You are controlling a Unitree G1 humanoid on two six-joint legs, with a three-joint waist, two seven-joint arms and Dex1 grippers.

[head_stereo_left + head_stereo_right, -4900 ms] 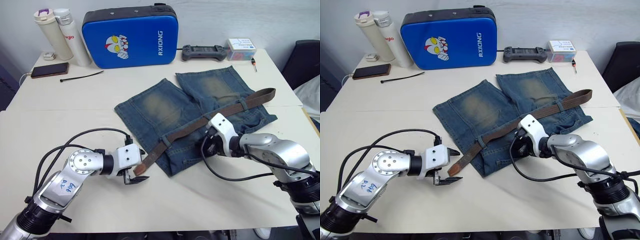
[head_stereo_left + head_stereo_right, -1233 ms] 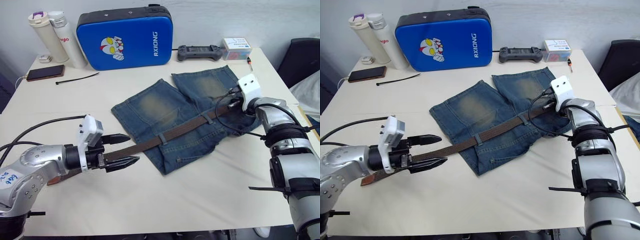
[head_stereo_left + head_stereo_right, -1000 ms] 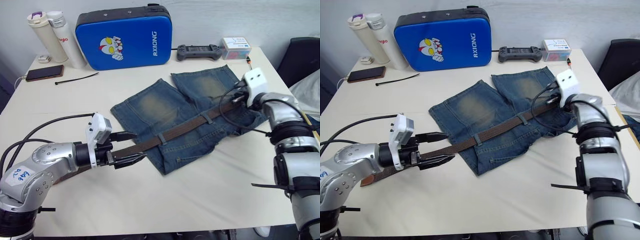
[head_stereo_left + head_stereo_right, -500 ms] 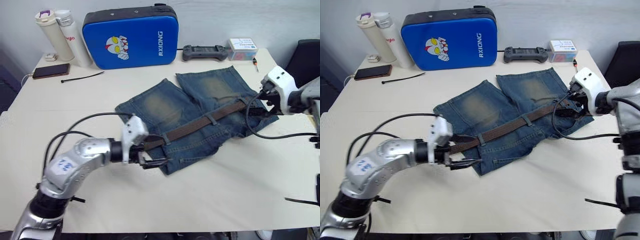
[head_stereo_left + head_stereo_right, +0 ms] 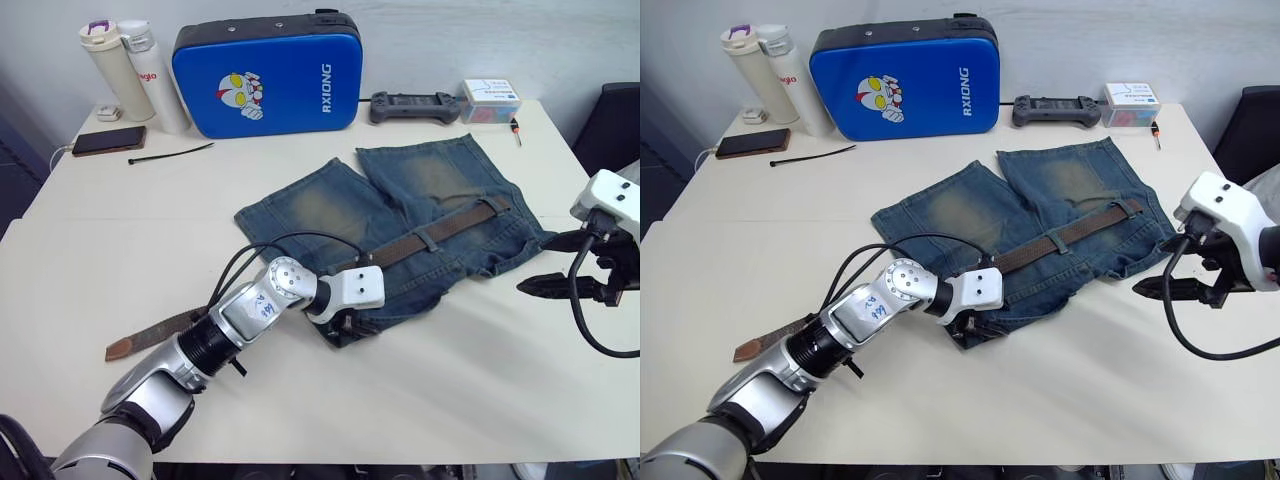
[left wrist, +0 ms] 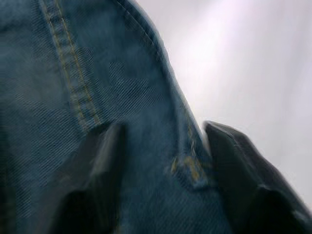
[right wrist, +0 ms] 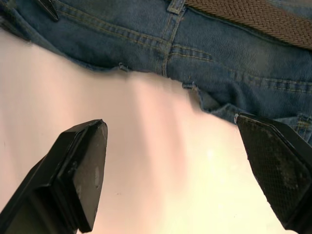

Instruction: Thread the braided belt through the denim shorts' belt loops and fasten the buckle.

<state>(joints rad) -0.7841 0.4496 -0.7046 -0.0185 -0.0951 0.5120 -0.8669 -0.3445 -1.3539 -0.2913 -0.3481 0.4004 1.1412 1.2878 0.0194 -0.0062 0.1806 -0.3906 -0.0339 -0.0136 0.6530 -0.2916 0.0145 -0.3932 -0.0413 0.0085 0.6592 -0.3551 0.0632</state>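
Note:
The denim shorts (image 5: 400, 225) lie flat mid-table. The braided belt (image 5: 455, 228) runs along their waistband under a belt loop (image 5: 430, 240), and its tan tip (image 5: 125, 347) trails on the table to the left. I cannot make out the buckle at the belt's right end. My left gripper (image 5: 345, 325) sits at the shorts' near corner, its fingers (image 6: 97, 165) apart with the denim hem (image 6: 146, 97) between them. Right of the shorts, my right gripper (image 7: 169, 124) hangs wide open over bare table, with the belt (image 7: 253, 19) beyond it.
Along the back stand a blue case (image 5: 265, 70), two bottles (image 5: 120, 70), a phone (image 5: 105, 140), a black cable tie (image 5: 170, 153), a game controller (image 5: 410, 105) and a small box (image 5: 490, 98). The table's right edge (image 5: 600, 190) is close to my right arm.
My left gripper slid right along the belt to the shorts' near corner and its jaws narrowed. My right gripper opened, left the belt's right end and drew back to the right.

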